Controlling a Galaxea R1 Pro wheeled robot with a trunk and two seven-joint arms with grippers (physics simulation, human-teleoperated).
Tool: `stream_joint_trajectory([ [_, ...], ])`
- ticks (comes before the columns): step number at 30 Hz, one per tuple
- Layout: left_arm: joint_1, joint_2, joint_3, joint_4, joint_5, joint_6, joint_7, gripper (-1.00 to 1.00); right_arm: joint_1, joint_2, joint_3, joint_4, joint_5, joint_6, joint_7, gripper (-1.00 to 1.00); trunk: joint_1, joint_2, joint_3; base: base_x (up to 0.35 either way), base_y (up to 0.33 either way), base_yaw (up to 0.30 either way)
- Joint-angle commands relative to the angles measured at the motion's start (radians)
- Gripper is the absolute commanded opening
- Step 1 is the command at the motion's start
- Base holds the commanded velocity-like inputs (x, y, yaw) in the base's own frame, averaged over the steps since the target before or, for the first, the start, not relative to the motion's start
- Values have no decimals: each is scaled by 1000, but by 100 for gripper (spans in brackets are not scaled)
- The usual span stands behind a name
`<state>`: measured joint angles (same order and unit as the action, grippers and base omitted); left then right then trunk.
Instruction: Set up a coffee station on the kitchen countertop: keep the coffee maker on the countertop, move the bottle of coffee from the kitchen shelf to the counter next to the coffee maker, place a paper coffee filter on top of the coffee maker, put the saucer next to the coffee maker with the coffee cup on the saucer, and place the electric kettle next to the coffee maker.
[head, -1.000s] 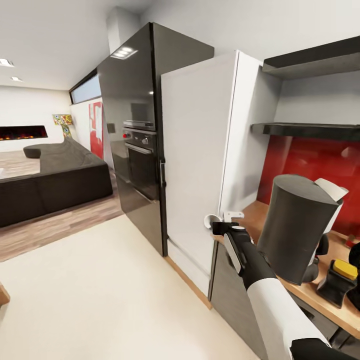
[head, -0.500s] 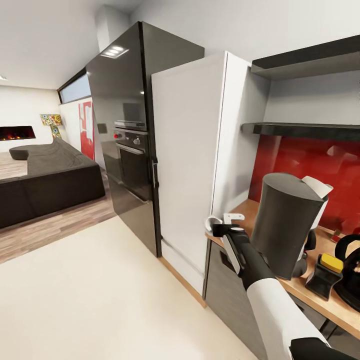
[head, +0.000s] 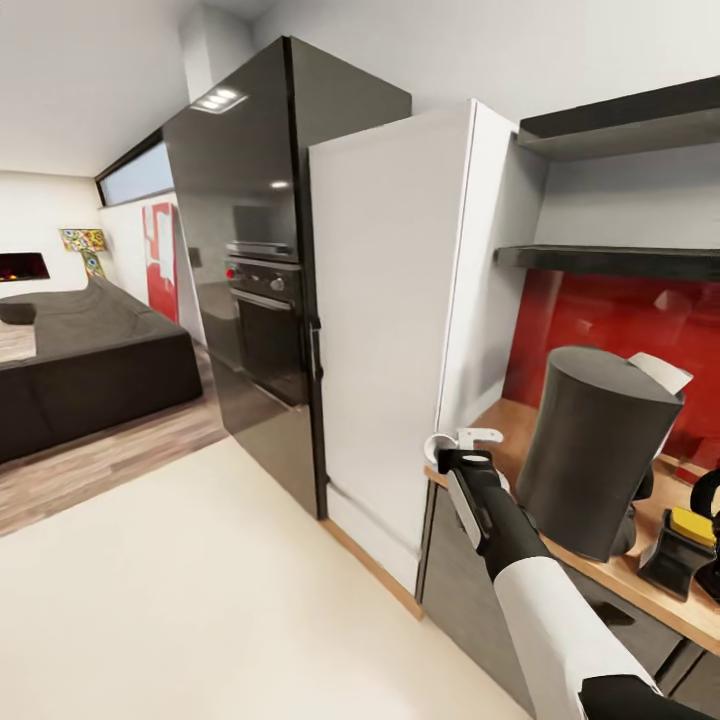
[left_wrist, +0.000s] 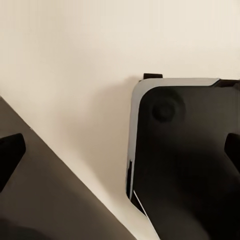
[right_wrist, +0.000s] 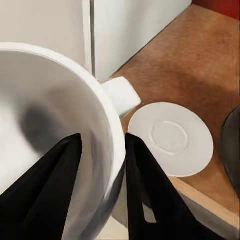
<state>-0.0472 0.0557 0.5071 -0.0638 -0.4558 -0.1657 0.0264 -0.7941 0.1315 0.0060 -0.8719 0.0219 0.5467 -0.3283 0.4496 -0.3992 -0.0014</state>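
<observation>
Wooden countertop runs beside the tall white cabinet. On it lies the saucer, just beyond and below the right gripper, whose fingers pinch the rim of the coffee cup, one inside, one outside, apparently carrying it toward the saucer. Past it stands the dark coffee maker. I cannot tell the left gripper's state.

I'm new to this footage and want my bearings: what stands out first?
The right pincer grips the rim of a white coffee cup, held above a white saucer that lies on the wooden countertop. In the head view, a tall dark grey coffee maker stands on that counter before a red backsplash, with a glossy black oven tower to its left.
</observation>
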Motion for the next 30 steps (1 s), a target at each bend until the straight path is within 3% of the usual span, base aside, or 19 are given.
stream_joint_trajectory([
  [1, 0, 0, 7, 2, -11, -5, 3, 100, 0, 0, 0, 2, 2, 5, -1, -100, 0, -1, 0, 21, 66, -282],
  [15, 1, 5, 8, 2, -11, -6, 3, 100, 0, 3, 2, 125, -2, 4, 1, -100, 0, -1, 0, 3, 8, -291],
  [20, 1, 6, 8, 2, -11, -6, 3, 100, 0, 15, 2, 136, -3, 4, 2, -100, 0, -1, 0, 5, 8, -292],
  [30, 1, 6, 10, 2, -11, -6, 3, 100, 0, 17, 2, 137, -3, 4, 2, -100, 0, -1, 0, 122, 246, -292],
])
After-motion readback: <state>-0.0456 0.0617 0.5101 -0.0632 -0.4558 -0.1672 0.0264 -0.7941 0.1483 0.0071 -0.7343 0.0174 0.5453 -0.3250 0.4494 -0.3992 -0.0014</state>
